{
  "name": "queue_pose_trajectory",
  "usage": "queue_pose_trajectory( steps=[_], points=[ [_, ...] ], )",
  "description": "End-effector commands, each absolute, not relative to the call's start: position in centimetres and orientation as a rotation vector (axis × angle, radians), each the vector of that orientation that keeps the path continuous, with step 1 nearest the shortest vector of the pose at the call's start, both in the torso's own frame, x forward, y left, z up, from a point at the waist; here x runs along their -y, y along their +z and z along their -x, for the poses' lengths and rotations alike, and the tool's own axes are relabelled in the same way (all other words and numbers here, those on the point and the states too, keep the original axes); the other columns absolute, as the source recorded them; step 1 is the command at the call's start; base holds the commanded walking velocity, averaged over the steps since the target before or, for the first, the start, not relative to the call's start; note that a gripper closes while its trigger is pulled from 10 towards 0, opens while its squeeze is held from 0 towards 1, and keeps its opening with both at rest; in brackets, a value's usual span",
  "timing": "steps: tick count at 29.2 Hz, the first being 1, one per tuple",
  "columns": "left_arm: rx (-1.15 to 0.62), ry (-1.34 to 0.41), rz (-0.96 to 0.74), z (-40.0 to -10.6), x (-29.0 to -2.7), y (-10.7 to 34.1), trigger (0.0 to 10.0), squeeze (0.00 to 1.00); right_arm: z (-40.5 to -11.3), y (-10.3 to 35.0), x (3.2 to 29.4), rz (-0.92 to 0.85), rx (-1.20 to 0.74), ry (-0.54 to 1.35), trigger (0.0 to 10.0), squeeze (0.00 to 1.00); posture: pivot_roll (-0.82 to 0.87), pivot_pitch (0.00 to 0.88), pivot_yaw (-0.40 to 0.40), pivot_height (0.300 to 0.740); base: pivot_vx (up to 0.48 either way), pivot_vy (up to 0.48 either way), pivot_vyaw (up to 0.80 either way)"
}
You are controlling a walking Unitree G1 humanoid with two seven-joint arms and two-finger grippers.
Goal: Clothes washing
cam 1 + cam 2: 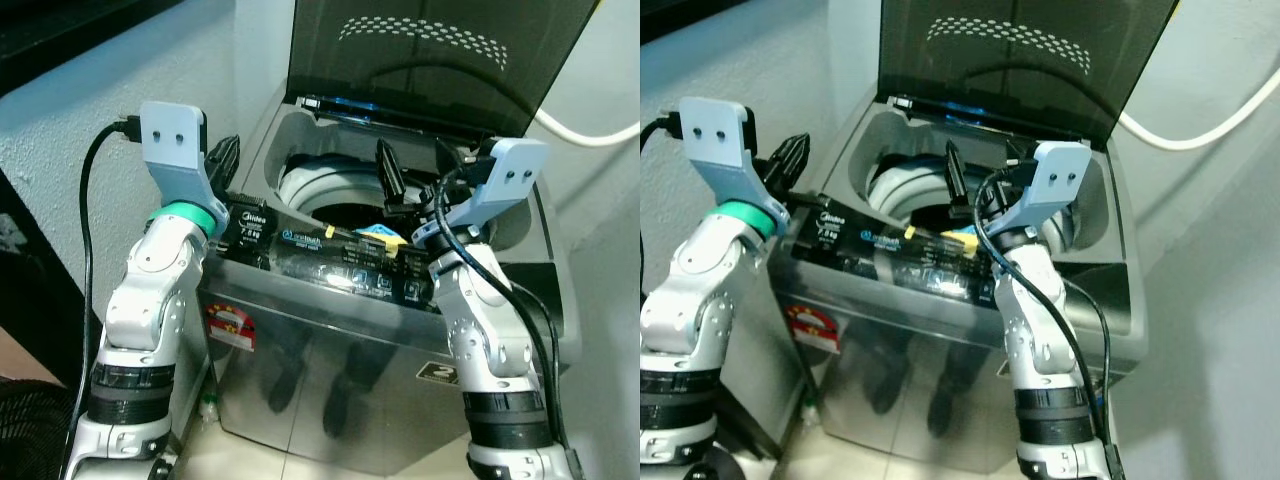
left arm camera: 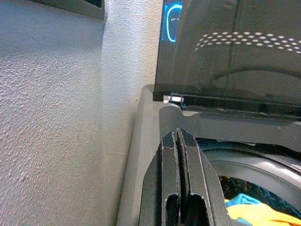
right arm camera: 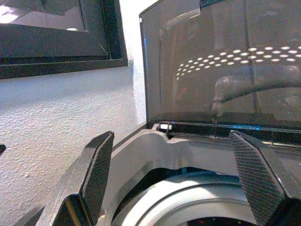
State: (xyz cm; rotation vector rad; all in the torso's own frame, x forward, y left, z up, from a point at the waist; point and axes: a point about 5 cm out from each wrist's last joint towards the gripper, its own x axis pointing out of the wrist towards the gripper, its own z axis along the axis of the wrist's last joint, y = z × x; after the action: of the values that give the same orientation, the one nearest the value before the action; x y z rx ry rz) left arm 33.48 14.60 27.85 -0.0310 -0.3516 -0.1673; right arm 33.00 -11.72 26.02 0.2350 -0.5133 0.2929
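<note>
Right gripper (image 1: 412,168): my fingers spread wide, holding nothing, raised over the open mouth of the top-loading washing machine (image 1: 380,330).
Left gripper (image 1: 224,160): my fingers pressed together, empty, at the machine's left front corner, near the textured wall (image 2: 51,113).
Clothes (image 2: 249,212): yellow and blue fabric lying inside the drum (image 1: 320,185), visible past my left fingers.
Lid (image 1: 440,55): smoked, tinted, standing upright at the back.
Control panel (image 1: 330,258): dark strip along the front edge, below both wrists.
Step, judged: some clothes are in; lid not yet shut.
Next move, judged: I back away from the machine, leaving the lid open.
</note>
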Motion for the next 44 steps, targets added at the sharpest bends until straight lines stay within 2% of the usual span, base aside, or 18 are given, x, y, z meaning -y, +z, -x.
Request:
queue_pose_trajectory(
  steps=[1, 22, 27, 38, 44],
  points=[
    [0.344, -0.174, 0.039, -33.6, -14.4, 27.6, 10.0, 0.0, -32.8, 25.7, 12.0, -0.228, 0.501, 0.288, 10.0, 0.0, 0.11, 0.0, -0.039, 0.74, -0.401, 0.0, 0.0],
    [0.334, -0.178, 0.044, -33.6, -14.2, 27.3, 10.0, 0.0, -32.8, 25.1, 11.7, -0.168, 0.476, 0.299, 10.0, 0.0, 0.11, 0.003, -0.037, 0.74, -0.385, 0.0, 0.0],
    [0.331, -0.179, 0.047, -33.6, -14.1, 27.2, 10.0, 0.0, -32.7, 25.0, 11.7, -0.157, 0.469, 0.305, 10.0, 0.0, 0.1, 0.006, -0.037, 0.74, 0.0, 0.0, 0.0],
    [0.322, -0.19, 0.043, -33.6, -13.8, 27.0, 10.0, 0.0, -32.7, 24.3, 11.4, -0.106, 0.44, 0.328, 10.0, 0.0, 0.1, 0.014, -0.038, 0.74, 0.0, 0.0, 0.74],
    [0.245, -0.212, -0.001, -33.8, -13.3, 24.8, 10.0, 0.0, -33.0, 20.7, 12.2, -0.05, 0.326, 0.306, 10.0, 0.0, 0.09, 0.018, -0.036, 0.74, 0.0, 0.0, 0.79]
  ],
)
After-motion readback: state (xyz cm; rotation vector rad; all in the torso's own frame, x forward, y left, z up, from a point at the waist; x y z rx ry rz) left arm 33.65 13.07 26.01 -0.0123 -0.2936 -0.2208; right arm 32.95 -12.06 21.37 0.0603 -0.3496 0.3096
